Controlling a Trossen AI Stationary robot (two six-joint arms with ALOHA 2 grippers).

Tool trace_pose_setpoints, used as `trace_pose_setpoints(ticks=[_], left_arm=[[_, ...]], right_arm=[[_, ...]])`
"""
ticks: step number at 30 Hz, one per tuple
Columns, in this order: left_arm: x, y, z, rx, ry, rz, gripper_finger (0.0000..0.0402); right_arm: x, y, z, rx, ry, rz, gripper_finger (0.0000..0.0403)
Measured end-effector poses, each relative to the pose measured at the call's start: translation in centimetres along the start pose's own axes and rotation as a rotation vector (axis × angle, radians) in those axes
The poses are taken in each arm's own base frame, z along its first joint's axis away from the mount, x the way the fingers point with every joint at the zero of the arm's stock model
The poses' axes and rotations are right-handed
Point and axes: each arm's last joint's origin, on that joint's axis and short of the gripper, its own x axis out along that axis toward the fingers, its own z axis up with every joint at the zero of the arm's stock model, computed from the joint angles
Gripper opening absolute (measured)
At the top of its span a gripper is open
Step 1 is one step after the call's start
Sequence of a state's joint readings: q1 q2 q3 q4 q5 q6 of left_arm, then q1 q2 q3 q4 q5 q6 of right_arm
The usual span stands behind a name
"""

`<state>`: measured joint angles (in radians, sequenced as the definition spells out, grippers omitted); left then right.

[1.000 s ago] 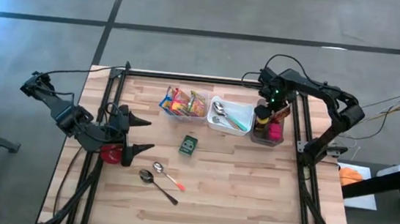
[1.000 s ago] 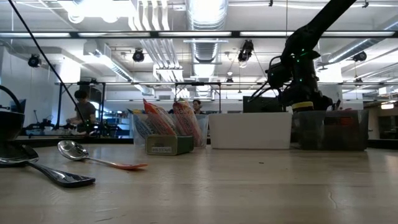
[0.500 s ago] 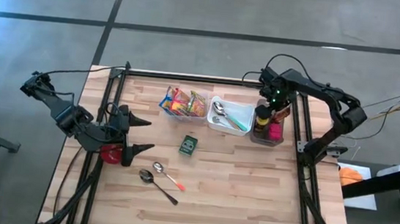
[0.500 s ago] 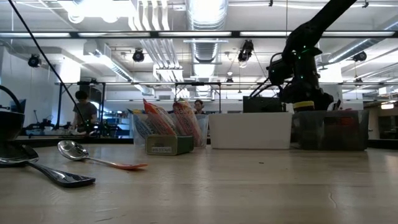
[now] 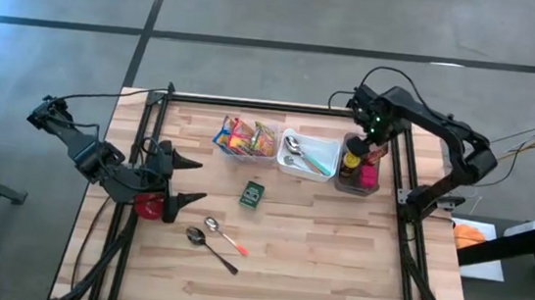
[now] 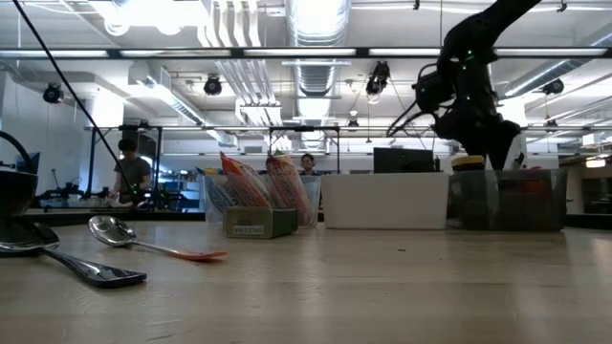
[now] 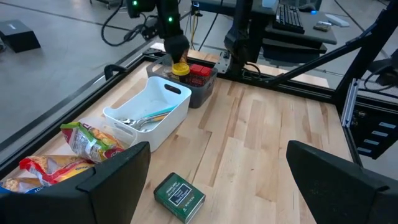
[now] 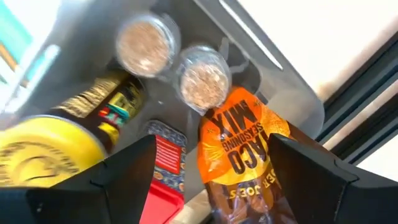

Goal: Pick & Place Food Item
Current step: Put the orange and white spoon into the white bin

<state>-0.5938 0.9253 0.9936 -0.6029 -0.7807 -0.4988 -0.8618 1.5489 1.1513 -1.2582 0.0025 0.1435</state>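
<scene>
A dark bottle with a yellow lid [image 5: 350, 162] [image 8: 37, 160] stands in the grey bin [image 5: 368, 186] at the table's far right. An orange seasoning packet [image 8: 245, 146], two clear-lidded jars [image 8: 202, 78] and a red box [image 8: 165, 167] share that bin. My right gripper [image 5: 367, 132] [image 8: 211, 183] hangs open above the bin, pointing down, with nothing between its fingers. In the low view it [image 6: 492, 153] reaches down to just right of the yellow lid [image 6: 467, 162]. My left gripper [image 5: 199, 182] [image 7: 217, 183] waits open at the table's left side, holding nothing.
A white bin [image 5: 317, 171] with spoons sits left of the grey bin. Beside it is a clear bin of snack packets [image 5: 246, 138]. A green box [image 5: 252, 195] lies mid-table and two spoons [image 5: 211, 241] lie nearer the front. Bare wood spreads over the near half.
My right gripper has risen straight up out of the grey bin, away from the yellow-lidded bottle, which stays standing in the bin.
</scene>
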Motion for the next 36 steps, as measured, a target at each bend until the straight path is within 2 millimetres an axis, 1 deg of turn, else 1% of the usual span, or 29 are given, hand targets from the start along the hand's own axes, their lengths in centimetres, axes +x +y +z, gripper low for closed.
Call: trace_pose_setpoints(ticks=[5, 10, 16, 21, 25, 28, 32, 34, 36], left_arm=[[0.0, 0.0, 0.0, 0.0, 0.0, 0.0, 0.0381], [0.0, 0.0, 0.0, 0.002, -0.006, 0.011, 0.0381], [0.0, -0.1, -0.1, -0.009, 0.015, -0.025, 0.0381], [0.3, -0.2, -0.8, 0.029, 0.053, -0.064, 0.0381], [0.5, -0.1, -1.2, 0.056, 0.064, -0.058, 0.0381], [0.5, -0.1, -1.2, 0.056, 0.064, -0.058, 0.0381], [0.7, -0.1, -1.7, 0.038, 0.076, -0.061, 0.0381], [1.0, -0.2, -2.3, 0.009, 0.097, -0.065, 0.0381], [1.2, -0.3, -2.7, -0.006, 0.128, -0.104, 0.0381]], right_arm=[[-2.1, 0.5, -0.3, 0.011, -0.087, 0.016, 0.0306], [-4.5, 1.3, -1.2, 0.005, -0.181, 0.036, 0.0306], [-6.9, 2.5, -3.7, -0.04, -0.249, 0.057, 0.0306], [-8.6, 4.5, -6.4, -0.094, -0.338, 0.105, 0.0306], [-9.0, 7.3, -8.4, -0.134, -0.417, 0.148, 0.0306], [-9.0, 10.4, -9.7, -0.176, -0.484, 0.199, 0.0306], [-8.9, 15.2, -11.8, -0.29, -0.608, 0.263, 0.0306], [-8.7, 17.1, -13.0, -0.343, -0.667, 0.275, 0.0306], [-8.6, 18.3, -14.3, -0.377, -0.71, 0.28, 0.0306]])
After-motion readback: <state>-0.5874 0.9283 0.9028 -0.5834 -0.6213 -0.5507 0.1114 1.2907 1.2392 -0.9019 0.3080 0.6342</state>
